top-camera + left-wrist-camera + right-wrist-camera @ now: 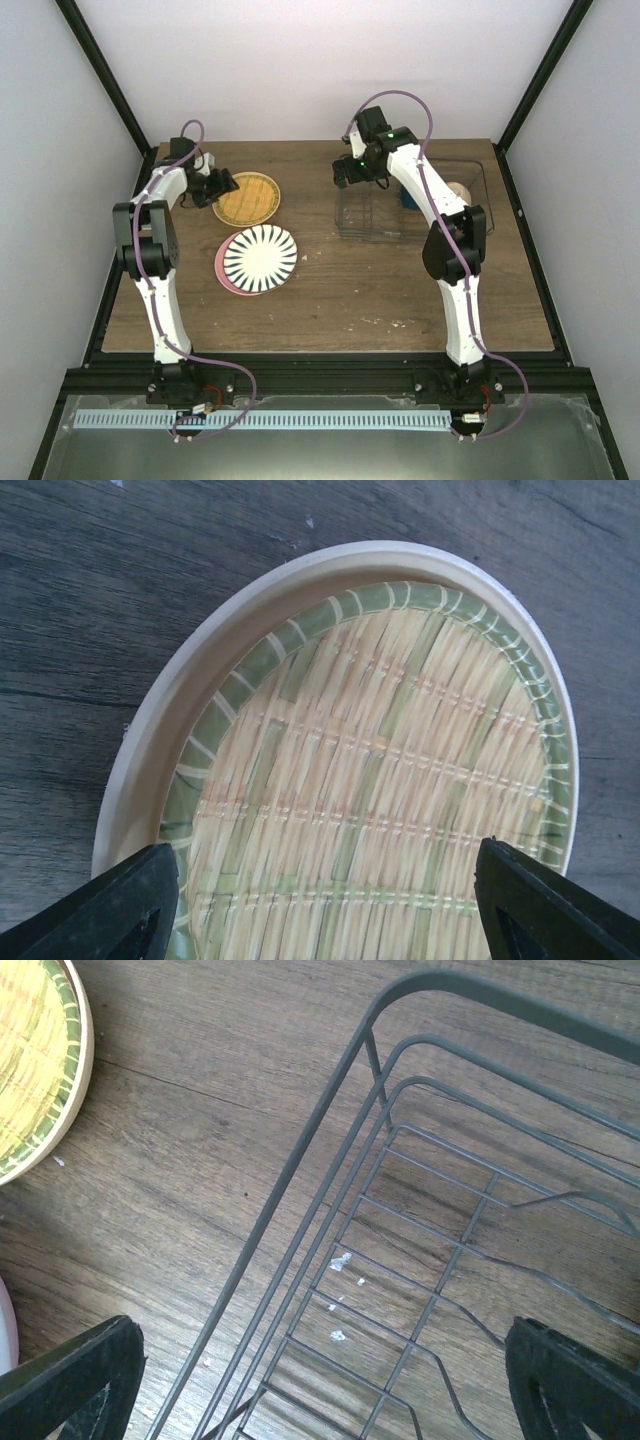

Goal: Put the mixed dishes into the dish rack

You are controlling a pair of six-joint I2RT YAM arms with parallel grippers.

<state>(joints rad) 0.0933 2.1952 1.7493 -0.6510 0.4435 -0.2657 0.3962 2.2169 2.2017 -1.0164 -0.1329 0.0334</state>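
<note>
The yellow-orange grid-patterned plate [247,197] [370,780] lies flat on the table at the back left. My left gripper [222,188] [325,920] hovers open over its left edge, one finger on each side of the woven face, holding nothing. The white plate with black radial stripes [260,258] rests on the pink plate [222,268]. The dish rack [375,222] [293,1170] stands at the back right. My right gripper [345,172] [320,1390] hangs open above its left end, empty. A dark blue mug [408,195] and a small cream bowl [460,190] are in the rack, partly hidden by the arm.
The right wrist view catches the yellow-orange plate's rim [30,1060] at upper left and a sliver of the white plate [5,1330] at the left edge. Small white flecks [340,1260] lie on the table under the rack's wires. Black frame posts rise at the table's back corners.
</note>
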